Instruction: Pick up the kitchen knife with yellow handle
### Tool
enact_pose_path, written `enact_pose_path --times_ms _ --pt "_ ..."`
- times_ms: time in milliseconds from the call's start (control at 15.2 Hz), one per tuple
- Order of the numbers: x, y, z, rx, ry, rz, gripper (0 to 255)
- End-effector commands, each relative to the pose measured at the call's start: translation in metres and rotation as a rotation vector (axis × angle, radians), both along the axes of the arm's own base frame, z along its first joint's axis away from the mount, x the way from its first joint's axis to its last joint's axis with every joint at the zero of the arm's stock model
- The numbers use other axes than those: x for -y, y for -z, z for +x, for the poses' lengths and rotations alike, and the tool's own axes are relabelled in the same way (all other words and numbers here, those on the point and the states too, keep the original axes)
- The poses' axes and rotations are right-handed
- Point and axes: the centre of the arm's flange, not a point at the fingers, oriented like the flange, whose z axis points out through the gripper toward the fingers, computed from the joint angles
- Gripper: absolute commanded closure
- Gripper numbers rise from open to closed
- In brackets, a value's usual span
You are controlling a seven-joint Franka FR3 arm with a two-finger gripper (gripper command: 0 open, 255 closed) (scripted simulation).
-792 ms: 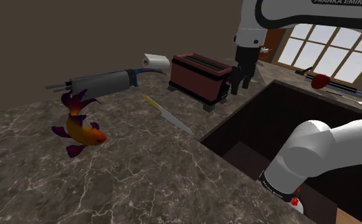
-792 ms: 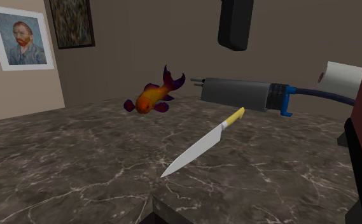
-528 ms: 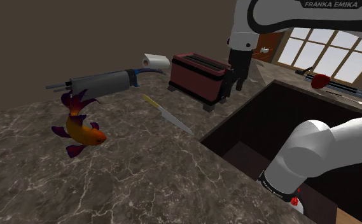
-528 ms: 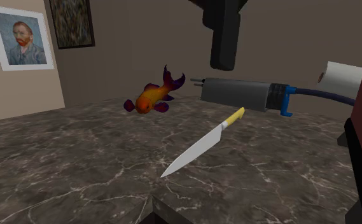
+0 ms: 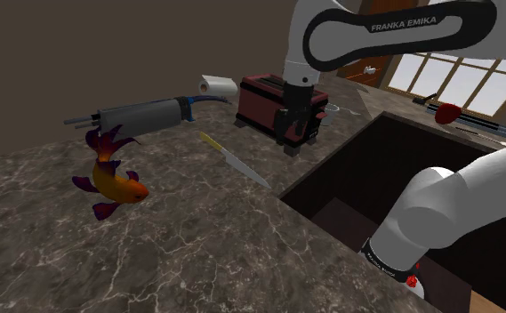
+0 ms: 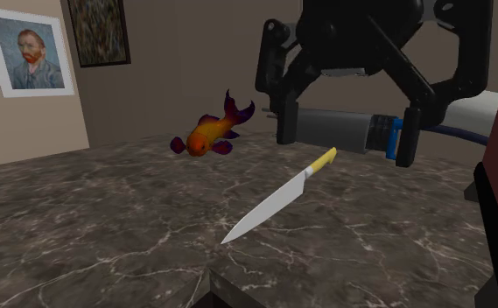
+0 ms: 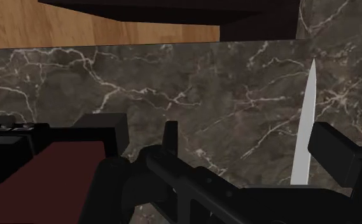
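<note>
A kitchen knife (image 6: 282, 199) with a long, slim, silver-grey blade and a short yellow handle lies flat on the dark, white-veined marble desk (image 5: 197, 231), near the edge where the desk drops into a dark sunken sink (image 5: 366, 178).

Beyond the handle end, apart from it, lies a grey cylindrical tool (image 6: 334, 129) with a blue collar and a dark cord. An orange goldfish figure with purple fins (image 6: 210, 131) stands farther off, toward the second exterior view's left. A white paper roll (image 5: 217, 85) sits behind the tool, and a dark red boxy toaster (image 5: 273, 102) stands on the shoulder view's right of the knife, well apart from the blade. A framed portrait of a bearded man (image 6: 26, 50) hangs on the wall.

The all-black pincer (image 6: 345, 150) hangs above the desk with its two fingers spread wide, clasping nothing and clear of the knife. In the shoulder view it shows in front of the toaster; in the wrist view the blade lies just beside one finger.

The knife's long axis runs diagonally: the handle points toward the grey tool, the tip toward the desk's edge at the sink.
</note>
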Motion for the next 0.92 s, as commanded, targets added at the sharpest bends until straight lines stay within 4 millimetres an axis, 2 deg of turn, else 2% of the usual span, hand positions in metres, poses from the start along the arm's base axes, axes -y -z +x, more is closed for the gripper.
enact_pose_path --times_ms 0,726,858 --pt "-0.017 0.010 0.019 0.017 -0.005 0.004 0" --pt "-0.102 0.065 0.108 0.099 -0.034 0.018 0" --pt "-0.105 0.072 0.111 0.102 -0.035 0.018 0"
